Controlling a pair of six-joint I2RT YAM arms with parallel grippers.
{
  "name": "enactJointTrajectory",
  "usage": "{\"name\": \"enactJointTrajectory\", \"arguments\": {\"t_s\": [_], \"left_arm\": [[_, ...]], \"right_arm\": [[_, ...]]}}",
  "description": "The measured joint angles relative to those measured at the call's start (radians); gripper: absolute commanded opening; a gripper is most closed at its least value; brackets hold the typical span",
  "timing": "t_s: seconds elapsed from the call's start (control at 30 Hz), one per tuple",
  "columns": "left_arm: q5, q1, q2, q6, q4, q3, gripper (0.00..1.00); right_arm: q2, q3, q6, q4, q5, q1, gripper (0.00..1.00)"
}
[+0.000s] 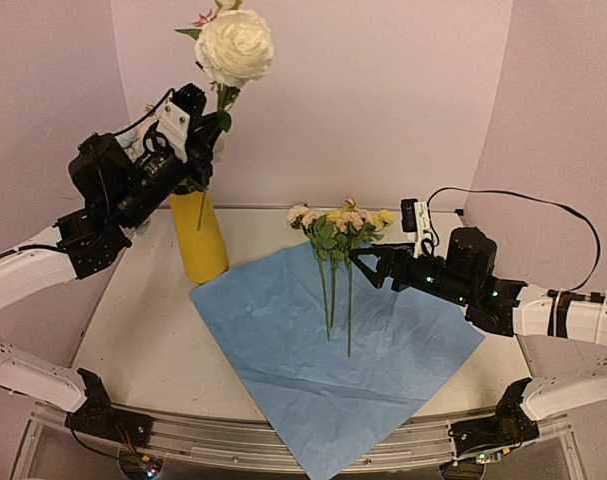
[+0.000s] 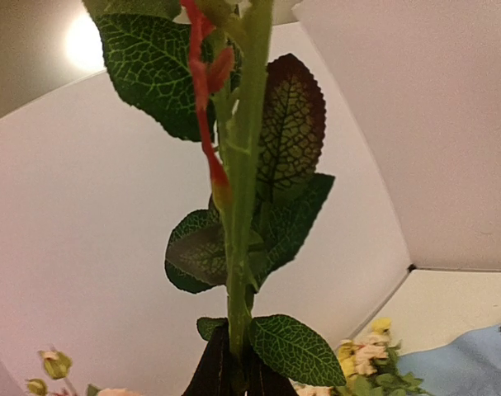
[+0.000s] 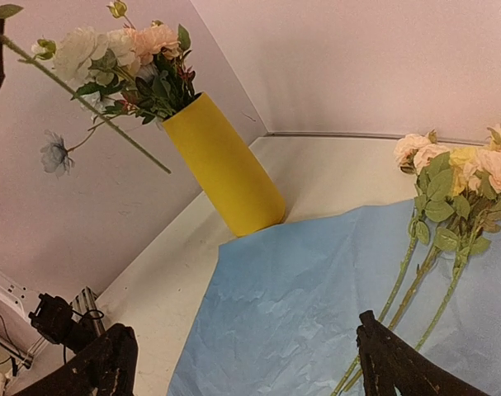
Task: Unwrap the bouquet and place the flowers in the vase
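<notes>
The bouquet lies undone: its blue crinkled paper [image 1: 333, 350] is spread flat, and three flowers [image 1: 340, 222] rest on it with their stems pointing at me. High at the left, my left gripper [image 1: 217, 124] is shut on the stem of a white rose [image 1: 235, 47] above the yellow vase [image 1: 201, 240]. That stem's [image 2: 238, 247] lower end hangs outside the vase, clear of its side. The vase [image 3: 225, 165] holds several blooms [image 3: 126, 54]. My right gripper [image 1: 368, 262] stands open and empty just right of the lying flowers [image 3: 456, 181], over the paper [image 3: 316, 289].
Pale walls close the table in at the back and on both sides. The paper's near corner overhangs the front rail [image 1: 233, 435]. Bare tabletop [image 1: 148, 330] shows left of the paper.
</notes>
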Motion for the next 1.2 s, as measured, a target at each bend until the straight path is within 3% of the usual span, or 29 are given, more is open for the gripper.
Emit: {"name": "enactJointTrajectory", "arguments": {"t_s": [0.1, 0.17, 0.47, 0.77, 1.03, 1.2], "left_arm": [[0.023, 0.129, 0.002, -0.020, 0.014, 0.016, 0.00], [0.023, 0.156, 0.002, -0.035, 0.023, 0.029, 0.00], [0.050, 0.162, -0.018, -0.087, 0.084, 0.041, 0.00], [0.051, 0.163, -0.041, -0.045, 0.103, 0.074, 0.00], [0.057, 0.163, -0.232, -0.032, 0.103, -0.043, 0.00], [0.056, 0.163, -0.233, 0.003, 0.146, -0.046, 0.00]], "right_arm": [[0.000, 0.002, -0.001, 0.002, 0.000, 0.000, 0.93], [0.000, 0.002, -0.002, 0.000, 0.000, 0.000, 0.93], [0.013, 0.017, -0.006, 0.000, -0.005, 0.000, 0.93], [0.030, 0.036, -0.011, -0.001, -0.012, 0.000, 0.93], [0.041, 0.048, -0.015, -0.001, -0.025, 0.000, 0.93], [0.061, 0.068, -0.015, 0.000, -0.037, 0.000, 0.93]]}}
